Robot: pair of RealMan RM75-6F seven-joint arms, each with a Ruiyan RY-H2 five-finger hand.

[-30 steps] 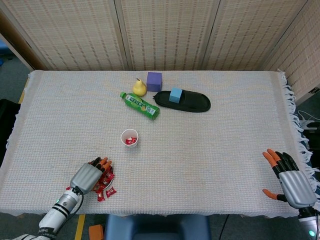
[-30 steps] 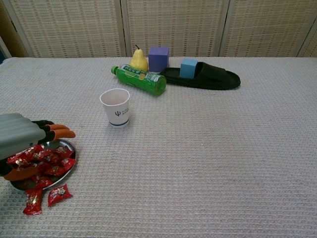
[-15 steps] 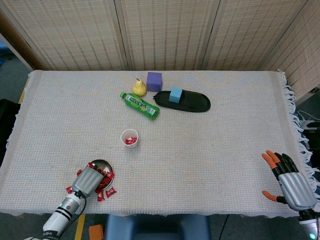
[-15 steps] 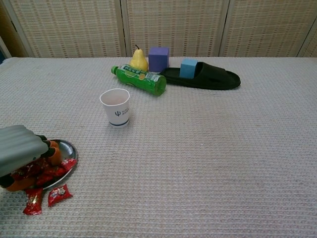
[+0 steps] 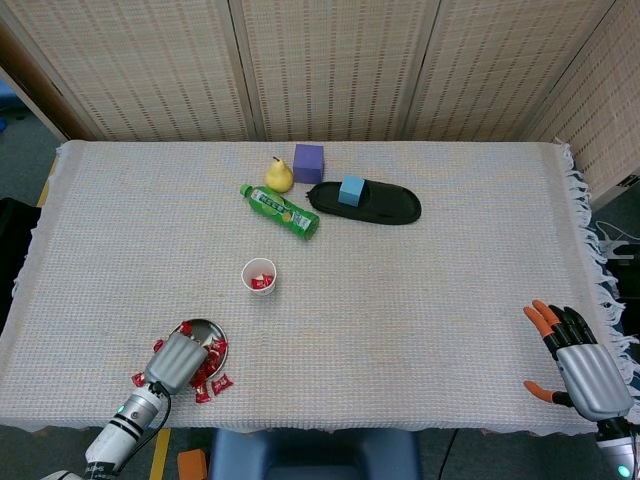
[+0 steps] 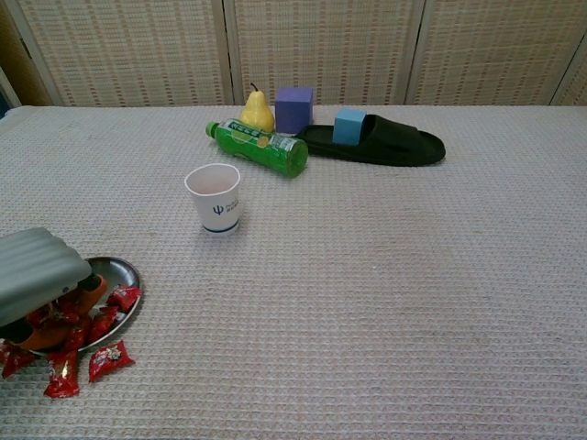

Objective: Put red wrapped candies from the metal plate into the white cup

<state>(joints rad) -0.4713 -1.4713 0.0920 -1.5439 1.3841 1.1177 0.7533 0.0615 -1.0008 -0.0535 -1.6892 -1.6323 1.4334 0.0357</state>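
Left hand [image 6: 37, 275] sits down in the plate [image 6: 124, 272] with its fingers curled into the candies [image 6: 110, 302], can't tell if it's got one. Right hand [image 5: 585, 365] hovers at the desk's right edge, fingers [image 5: 545, 318] spread, empty. Cup [image 6: 215, 197] already has red in it

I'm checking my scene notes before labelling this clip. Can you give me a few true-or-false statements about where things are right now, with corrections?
1. The white cup already holds a red candy. True.
2. The blue cube sits on the green bottle. False: it rests on the black slipper.
3. The left hand is over the metal plate. True.
4. The right hand holds a candy. False: its fingers are spread and empty.
5. All candies lie on the plate. False: some lie on the cloth.
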